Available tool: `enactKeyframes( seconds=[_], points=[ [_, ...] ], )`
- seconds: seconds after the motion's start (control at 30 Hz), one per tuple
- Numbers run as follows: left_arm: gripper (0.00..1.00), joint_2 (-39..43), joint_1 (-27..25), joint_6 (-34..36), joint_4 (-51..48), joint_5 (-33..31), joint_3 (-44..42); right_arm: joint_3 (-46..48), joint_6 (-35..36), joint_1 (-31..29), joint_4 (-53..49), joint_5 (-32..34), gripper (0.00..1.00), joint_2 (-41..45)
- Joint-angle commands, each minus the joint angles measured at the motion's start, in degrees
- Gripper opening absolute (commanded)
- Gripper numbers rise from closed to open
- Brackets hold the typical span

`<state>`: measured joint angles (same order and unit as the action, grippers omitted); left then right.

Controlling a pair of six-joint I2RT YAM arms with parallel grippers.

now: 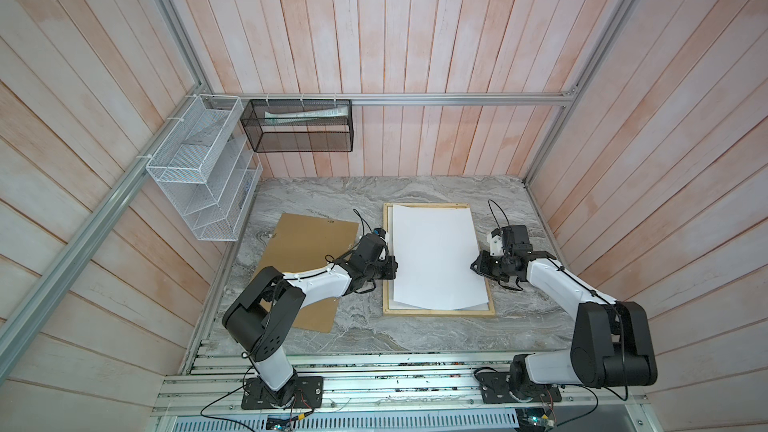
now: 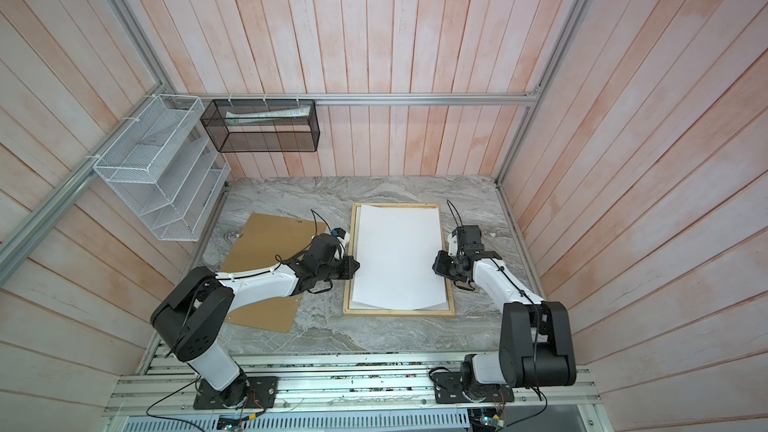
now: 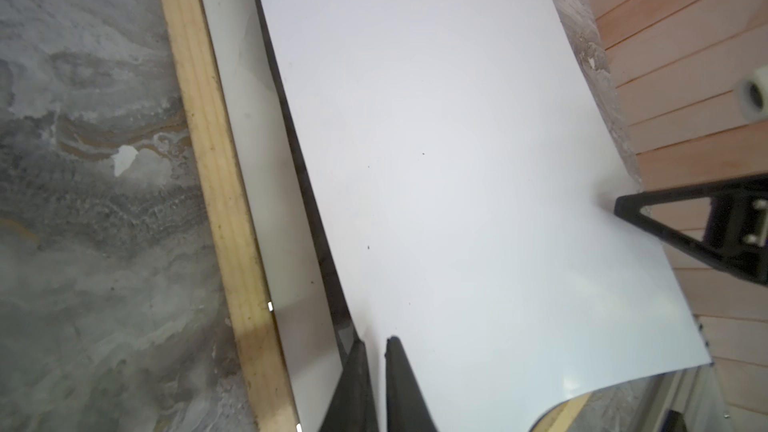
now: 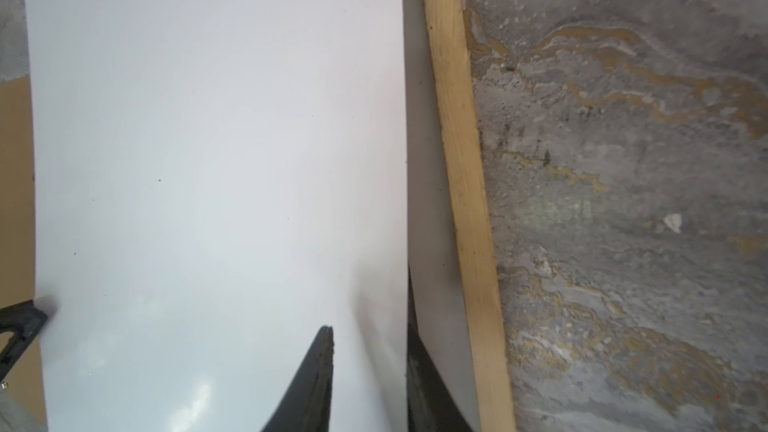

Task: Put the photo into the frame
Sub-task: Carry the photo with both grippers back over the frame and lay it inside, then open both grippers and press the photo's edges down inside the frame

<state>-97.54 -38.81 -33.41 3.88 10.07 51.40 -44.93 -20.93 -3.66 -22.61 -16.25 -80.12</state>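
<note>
- Photo [image 1: 436,259]: it lies blank side up over the frame [image 1: 440,312], inside the long rails. It is slightly askew and not yet flat. In the left wrist view a shadow runs under one long edge, and the near edge curls up.
- Left claw [image 3: 374,342]: its jaws are a crack apart, and I see the photo's long edge in the narrow gap. In both top views it sits at the left rail, roughly opposite its partner.
- Right claw [image 4: 370,347]: its jaws are plainly apart and straddle the opposite edge, one finger above the sheet and one dark below it. Nothing is pinched.
- Why so: I judge that holding the two long edges kept the limp sheet taut and level over the opening. Parted jaws would let it drop in.
- Board [image 1: 307,251]: it lies on the table [image 1: 332,193] left of the frame, clear of the opening.
- Risk, as I judge it: the curled near edge may ride up on the near rail.
</note>
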Motion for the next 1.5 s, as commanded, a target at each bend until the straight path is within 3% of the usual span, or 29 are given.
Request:
enactKeyframes(
  seconds=[0.0,0.27,0.7,0.97,1.47],
  points=[
    [0.21,-1.1,-0.4,-0.3,0.1,-0.3,-0.5,-0.2,0.3,0.1,-0.9,1.0,0.34,0.3],
    [0.31,-0.8,-0.4,-0.5,-0.4,-1.0,-0.9,0.6,0.2,0.1,0.8,0.2,0.37,-0.4],
    [0.36,1.4,-0.3,-0.3,-2.7,-5.0,-1.4,0.3,0.5,0.1,4.4,-2.0,0.37,-2.4],
    [0.43,3.1,0.2,0.2,-4.1,-7.6,-1.5,0.9,0.0,0.1,4.2,3.0,0.38,-1.3],
    [0.44,0.8,0.7,0.5,-5.1,-8.0,-0.8,1.9,-0.5,0.5,5.8,8.4,0.50,0.5]
  ],
)
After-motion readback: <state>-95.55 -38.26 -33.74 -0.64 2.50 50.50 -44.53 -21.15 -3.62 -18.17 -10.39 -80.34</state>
